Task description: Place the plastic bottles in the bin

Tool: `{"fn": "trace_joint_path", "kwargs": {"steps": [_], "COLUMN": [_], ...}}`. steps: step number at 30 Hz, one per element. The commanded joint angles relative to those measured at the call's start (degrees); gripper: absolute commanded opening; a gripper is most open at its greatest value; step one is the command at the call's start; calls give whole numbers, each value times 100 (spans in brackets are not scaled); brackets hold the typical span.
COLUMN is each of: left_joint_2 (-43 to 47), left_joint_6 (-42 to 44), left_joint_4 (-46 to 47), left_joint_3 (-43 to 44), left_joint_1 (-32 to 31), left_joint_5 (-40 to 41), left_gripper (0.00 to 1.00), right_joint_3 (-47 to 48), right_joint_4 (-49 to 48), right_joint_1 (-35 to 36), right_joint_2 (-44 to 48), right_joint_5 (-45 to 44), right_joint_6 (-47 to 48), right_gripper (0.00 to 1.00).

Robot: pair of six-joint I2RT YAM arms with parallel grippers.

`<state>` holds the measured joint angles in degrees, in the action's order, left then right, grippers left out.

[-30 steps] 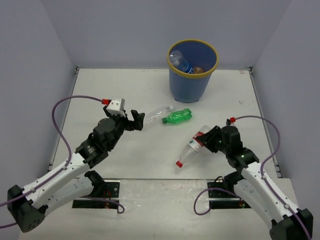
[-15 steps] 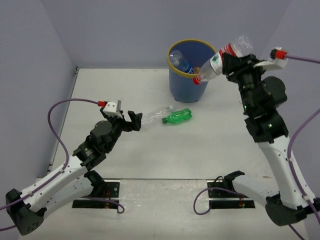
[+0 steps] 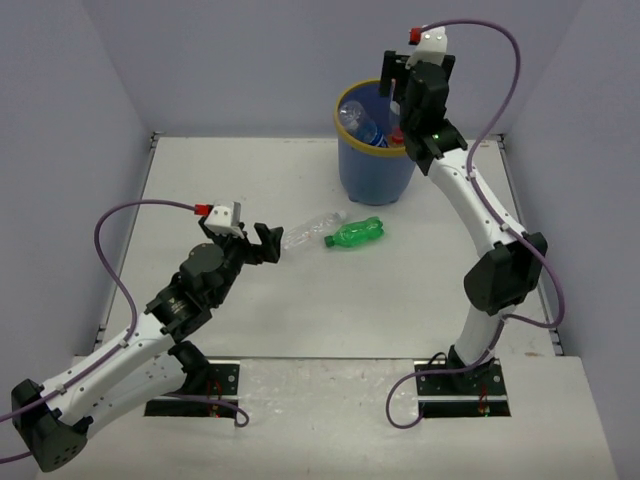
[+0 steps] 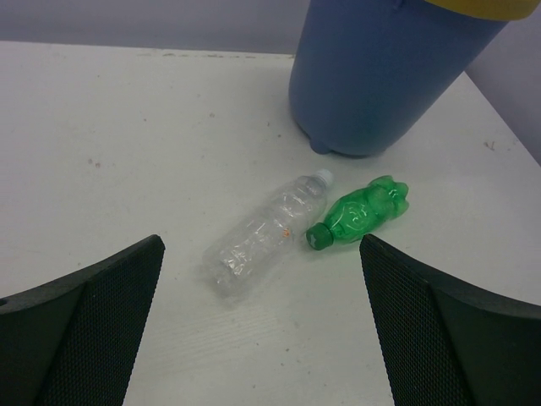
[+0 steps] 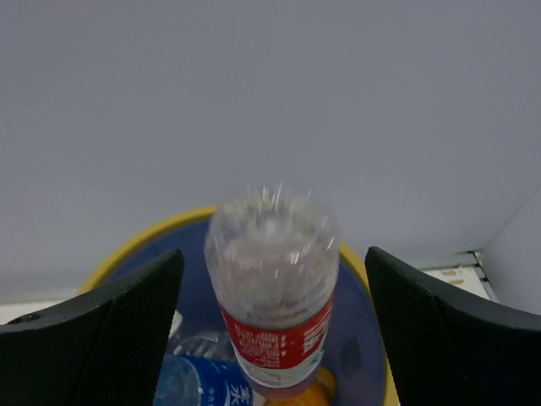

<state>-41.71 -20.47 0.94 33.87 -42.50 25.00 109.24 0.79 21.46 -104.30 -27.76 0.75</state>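
The right gripper is spread wide, its two black mesh-faced fingers at the lower left and lower right corners of the right wrist view. Between them, touching neither, is the red-labelled bottle, its clear base turned towards the camera and its outline smeared. It points down into the bin, whose yellow rim curves behind it across the middle of the frame. Inside the bin, at the bottom edge of the view, a blue-labelled bottle lies to the left of the red label, and a patch of orange shows just below it. In the top view this gripper hangs over the bin's mouth at the upper centre, the arm reaching up from the lower right.

The left gripper is also fully open and holds nothing. It sits left of centre in the top view, well above the surface. From its wrist camera, the fingers fill the lower corners, and between them, farther out, two bottles lie on their sides. The clear bottle is at the centre of the frame, its white cap towards the upper right. The green bottle is just to its right, with its green cap close beside the clear one's body. I cannot tell whether they touch. Beyond both, the bin's blue wall stands on the surface at the top right of that view.
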Motion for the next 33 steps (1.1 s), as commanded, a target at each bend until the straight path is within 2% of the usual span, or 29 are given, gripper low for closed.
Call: {"fn": "trace_joint_path", "kwargs": {"steps": [1, 6, 10, 12, 16, 18, 21, 26, 28, 33], "left_joint_2": [32, -21, -47, -39, -18, -22, -140, -390, -504, -487], "left_joint_6": [-71, -106, -115, -115, -157, -233, -464, -949, -1105, -1490], "left_joint_4": [231, 223, 196, 188, 146, 95, -315, -841, -1077, -1411], "left_joint_3": [-21, -12, -3, -3, 12, 35, 201, 500, 588, 608], "left_joint_1": [5, 5, 5, 5, 5, 5, 5, 30, 72, 210], "left_joint_5": [205, 207, 278, 286, 407, 491, 783, 1257, 1392, 1854], "left_gripper": [100, 100, 100, 100, 100, 100, 100, 100, 100, 100], "right_joint_3": [44, -150, -171, -372, -1169, -1813, -2821, -2839, -2415, -1823], "right_joint_4": [129, 420, 1236, 1506, 2670, 3047, 3038, 3384, 3938, 4379], "right_joint_1": [16, 25, 106, 198, 589, 811, 976, 1150, 1386, 1659], "right_joint_2": [171, 583, 1111, 1400, 2242, 2654, 3087, 2776, 2230, 887], "right_joint_5": [36, 468, 1789, 2827, 4976, 5430, 5964, 6011, 5604, 5016], "right_joint_6": [228, 301, 630, 1099, 2987, 4036, 4987, 5262, 5423, 5916], "right_gripper": [98, 99, 99, 99, 99, 99, 99, 99, 99, 99]}}
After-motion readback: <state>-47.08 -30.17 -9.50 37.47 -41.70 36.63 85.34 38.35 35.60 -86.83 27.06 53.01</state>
